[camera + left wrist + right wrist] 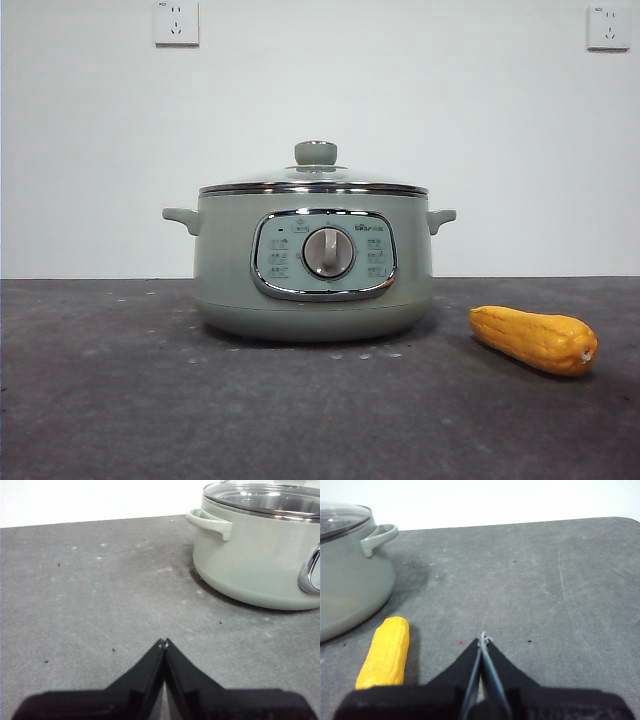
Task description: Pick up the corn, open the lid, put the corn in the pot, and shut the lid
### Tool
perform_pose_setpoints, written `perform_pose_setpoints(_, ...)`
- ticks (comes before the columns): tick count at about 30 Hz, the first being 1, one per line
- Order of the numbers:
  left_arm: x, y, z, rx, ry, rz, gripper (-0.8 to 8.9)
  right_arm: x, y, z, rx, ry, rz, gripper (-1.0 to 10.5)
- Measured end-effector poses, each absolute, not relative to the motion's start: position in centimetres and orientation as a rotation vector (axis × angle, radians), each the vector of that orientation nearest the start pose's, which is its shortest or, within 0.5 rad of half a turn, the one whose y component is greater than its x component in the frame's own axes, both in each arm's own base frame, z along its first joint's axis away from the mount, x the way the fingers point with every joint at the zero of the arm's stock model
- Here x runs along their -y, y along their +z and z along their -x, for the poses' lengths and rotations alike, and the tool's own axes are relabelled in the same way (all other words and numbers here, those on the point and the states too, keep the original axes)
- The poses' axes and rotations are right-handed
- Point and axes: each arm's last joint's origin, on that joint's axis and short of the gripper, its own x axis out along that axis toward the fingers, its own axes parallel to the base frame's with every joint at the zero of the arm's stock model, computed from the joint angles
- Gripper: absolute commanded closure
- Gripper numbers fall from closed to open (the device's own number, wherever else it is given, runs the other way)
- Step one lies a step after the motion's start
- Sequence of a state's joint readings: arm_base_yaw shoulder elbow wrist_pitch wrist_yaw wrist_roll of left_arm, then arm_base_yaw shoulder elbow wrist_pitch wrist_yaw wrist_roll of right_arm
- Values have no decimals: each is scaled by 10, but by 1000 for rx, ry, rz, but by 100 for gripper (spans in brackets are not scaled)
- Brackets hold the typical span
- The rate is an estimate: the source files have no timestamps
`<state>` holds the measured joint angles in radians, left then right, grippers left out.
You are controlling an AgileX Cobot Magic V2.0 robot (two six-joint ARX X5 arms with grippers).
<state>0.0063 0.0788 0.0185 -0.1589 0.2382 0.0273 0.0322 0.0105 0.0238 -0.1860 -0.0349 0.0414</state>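
Your right gripper [482, 641], jaws together, sits beside the corn [385, 652]; judge it light, stiff and slippery, so grasp across its thicker middle.

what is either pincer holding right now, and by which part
Nothing is held. The left pincer and right pincer are both shut on nothing above the table; the corn lies untouched beside the pot.

My front camera looks level across the counter [120, 400]; both wrist cameras look down past each hand, sharing the pot [315, 270].
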Motion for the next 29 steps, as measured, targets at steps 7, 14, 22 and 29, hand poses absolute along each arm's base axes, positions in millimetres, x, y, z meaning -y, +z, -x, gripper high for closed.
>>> perform_pose_setpoints(7,6,150,-98,-238,-225,83,819,-4,153,-95,-176,65,-114,956)
perform_pose_setpoints(14,6,187,-93,-213,-220,151,819,-5,186,-89,-104,86,-226,958)
perform_pose_setpoints(22,8,246,-88,-190,-262,184,819,-7,248,-78,-108,171,-258,958)
perform_pose_setpoints(29,10,301,-87,-236,-364,155,819,-8,308,-70,-236,229,-186,958)
